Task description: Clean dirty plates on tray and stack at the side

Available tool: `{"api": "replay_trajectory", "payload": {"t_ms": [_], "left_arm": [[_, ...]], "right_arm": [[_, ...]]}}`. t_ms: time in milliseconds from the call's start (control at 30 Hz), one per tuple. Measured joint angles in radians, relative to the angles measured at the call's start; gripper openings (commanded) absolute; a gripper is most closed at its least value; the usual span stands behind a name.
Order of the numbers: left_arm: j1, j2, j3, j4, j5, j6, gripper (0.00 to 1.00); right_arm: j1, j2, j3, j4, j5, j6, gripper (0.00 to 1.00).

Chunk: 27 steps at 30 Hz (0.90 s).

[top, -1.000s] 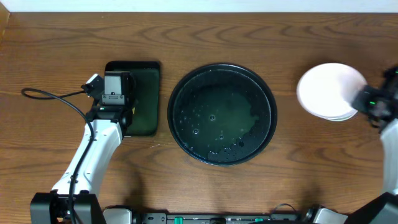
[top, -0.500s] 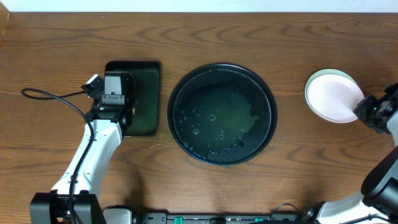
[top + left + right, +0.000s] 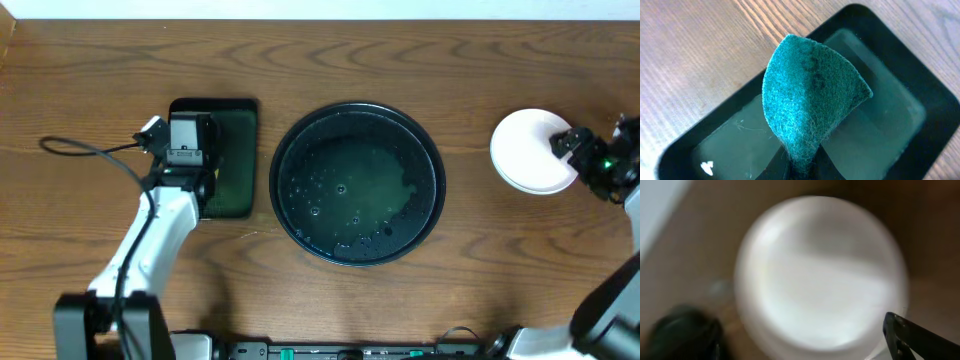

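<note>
From overhead, the round black tray (image 3: 277, 190) sits mid-desk, wet with droplets and carrying no plates at all. The plates (image 3: 525, 150) are out on the right, stacked on the bare desk (image 3: 450, 60) well apart from the tray. A white plate is on top, and how many lie under it cannot be counted from here. The right tool (image 3: 563, 144) is at the stack's right edge. The left tool (image 3: 187, 140) hangs over the small rectangular tray (image 3: 237, 165) on the far side.

Left wrist view: the sponge (image 3: 810, 100), a green folded pad, is pinched at its lower end by the left tool, and it stands up over the water in that rectangular tray. Good place for it, since the drips land there and not on the wood.

Right wrist view is badly blurred. The white plate (image 3: 820, 275) fills the frame, and the right tool's dark fingers (image 3: 920, 340) stand spread wide at the lower corners, nothing held between them. Whether one touches the rim cannot be told.

This looks like the finishing step. The right tool should rise straight up before swinging away, so that no finger catches the rim and slides the stack. The left should keep the sponge parked.
</note>
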State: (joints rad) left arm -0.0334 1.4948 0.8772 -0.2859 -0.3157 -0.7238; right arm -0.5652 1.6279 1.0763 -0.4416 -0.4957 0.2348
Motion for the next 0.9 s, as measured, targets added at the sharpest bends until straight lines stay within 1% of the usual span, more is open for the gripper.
{"api": "replay_trajectory", "payload": {"t_ms": [67,167,300,367,467,533,600,633,667,733,767,900], "left_arm": [[0.000,0.049,0.000,0.040,0.000,0.002,0.10],[0.000,0.124,-0.002,0.108,0.013,0.019,0.10],[0.000,0.186,-0.003,0.197,0.079,0.041,0.10],[0.000,0.204,-0.003,0.226,0.108,0.048,0.15],[0.000,0.221,-0.003,0.242,0.131,0.065,0.39],[0.000,0.225,-0.003,0.242,0.138,0.077,0.49],[0.000,0.225,-0.003,0.241,0.143,0.084,0.65],[0.000,0.225,-0.003,0.240,0.145,0.089,0.69],[0.000,0.225,-0.003,0.241,0.147,0.093,0.70],[0.000,0.225,-0.003,0.241,0.152,0.097,0.75],[0.000,0.225,-0.003,0.241,0.153,0.097,0.77],[0.000,0.198,-0.003,0.203,0.153,0.124,0.78]], "right_arm": [[0.042,-0.079,0.000,-0.049,-0.042,-0.001,0.99],[0.142,-0.193,0.001,-0.139,-0.080,-0.028,0.99],[0.275,-0.308,0.002,-0.229,-0.077,-0.074,0.99],[0.337,-0.361,0.002,-0.263,-0.046,-0.088,0.99],[0.402,-0.419,0.002,-0.287,-0.007,-0.097,0.99],[0.443,-0.459,0.002,-0.292,0.011,-0.102,0.99],[0.473,-0.486,0.002,-0.297,0.021,-0.105,0.99],[0.490,-0.499,0.002,-0.298,0.026,-0.106,0.99],[0.506,-0.510,0.002,-0.301,0.029,-0.107,0.99],[0.539,-0.526,0.002,-0.314,0.042,-0.109,0.99],[0.544,-0.528,0.002,-0.319,0.043,-0.109,0.99],[0.572,-0.529,0.002,-0.378,0.084,-0.110,0.99]]}}
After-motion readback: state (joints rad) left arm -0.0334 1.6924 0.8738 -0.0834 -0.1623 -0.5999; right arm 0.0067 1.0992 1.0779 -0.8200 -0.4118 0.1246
